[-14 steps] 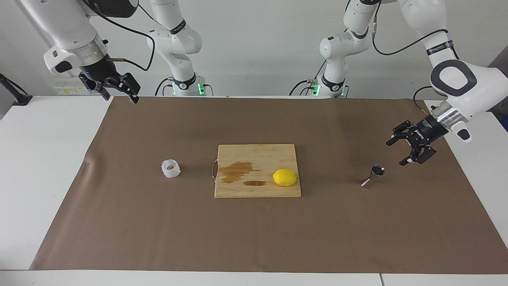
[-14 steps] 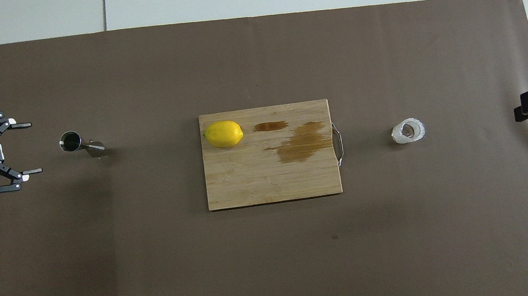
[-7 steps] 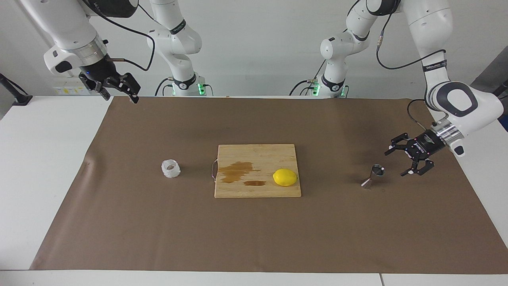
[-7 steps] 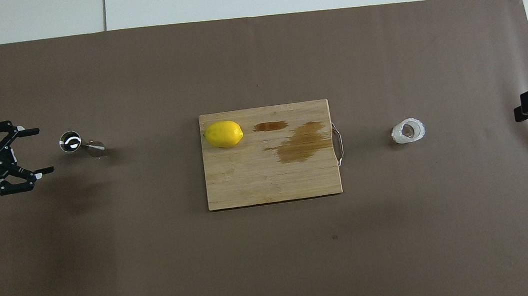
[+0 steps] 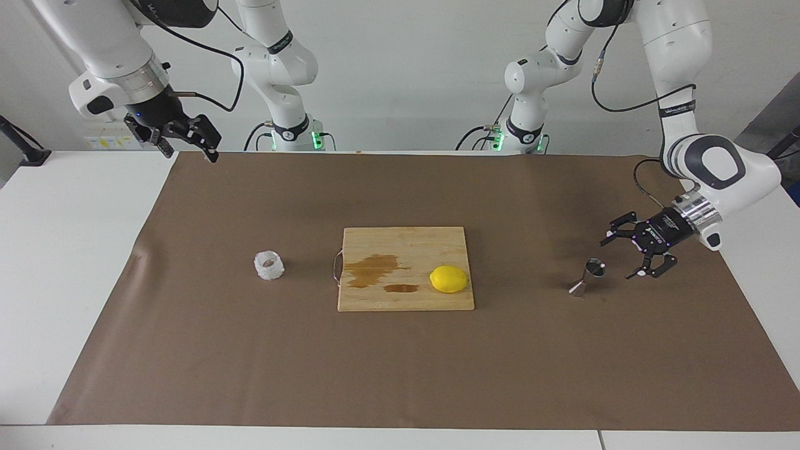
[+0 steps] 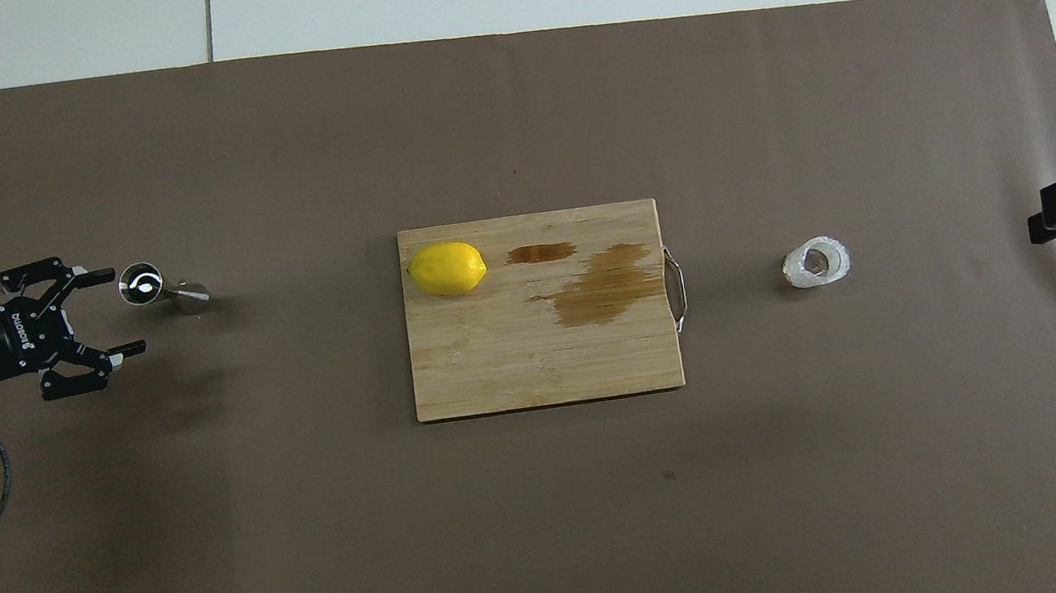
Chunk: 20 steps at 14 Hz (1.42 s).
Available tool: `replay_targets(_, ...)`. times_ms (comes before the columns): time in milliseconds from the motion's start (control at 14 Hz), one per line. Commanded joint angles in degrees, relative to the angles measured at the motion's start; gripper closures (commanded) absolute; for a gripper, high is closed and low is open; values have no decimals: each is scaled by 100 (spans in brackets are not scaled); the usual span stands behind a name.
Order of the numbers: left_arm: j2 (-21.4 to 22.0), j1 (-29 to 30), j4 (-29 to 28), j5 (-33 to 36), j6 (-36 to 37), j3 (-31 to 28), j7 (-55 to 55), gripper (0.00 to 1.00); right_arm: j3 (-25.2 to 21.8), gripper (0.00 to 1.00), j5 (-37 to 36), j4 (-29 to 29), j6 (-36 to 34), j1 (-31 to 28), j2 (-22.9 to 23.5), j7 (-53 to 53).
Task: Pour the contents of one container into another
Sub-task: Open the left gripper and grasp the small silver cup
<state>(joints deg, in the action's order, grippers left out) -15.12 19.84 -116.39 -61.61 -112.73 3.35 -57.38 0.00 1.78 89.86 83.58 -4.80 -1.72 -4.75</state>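
Note:
The clear crinkled cup (image 5: pixel 269 265) stands on the brown mat toward the right arm's end of the table; it also shows in the overhead view (image 6: pixel 816 263). The steel jigger (image 5: pixel 587 278) stands upright toward the left arm's end (image 6: pixel 159 288). My left gripper (image 5: pixel 617 259) is open and low, turned sideways toward the jigger, just short of it and not touching it (image 6: pixel 125 312). My right gripper (image 5: pixel 190 153) is open and empty and waits high over the mat's short edge beyond the cup.
A wooden cutting board (image 5: pixel 406 240) lies mid-table between cup and jigger, with brown wet stains (image 6: pixel 603 289) and a yellow lemon (image 5: pixel 449 279) on it. The brown mat (image 6: pixel 555 515) covers most of the white table.
My left gripper has come down and moved toward the jigger, from well clear of it to just beside it. The right arm, cup, jigger and lemon have not moved.

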Motion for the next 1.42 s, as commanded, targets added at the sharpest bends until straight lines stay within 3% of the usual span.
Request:
replay_targets(0,193,-50,-436,-482,-178,-19,515,0,17,0,-46,-30,-17,-21,-4,44)
replay_targets(1354,123,-173,-551,-1362,-336,-19,1115,0,17,0,-46,-30,-17,-21,-4,44)
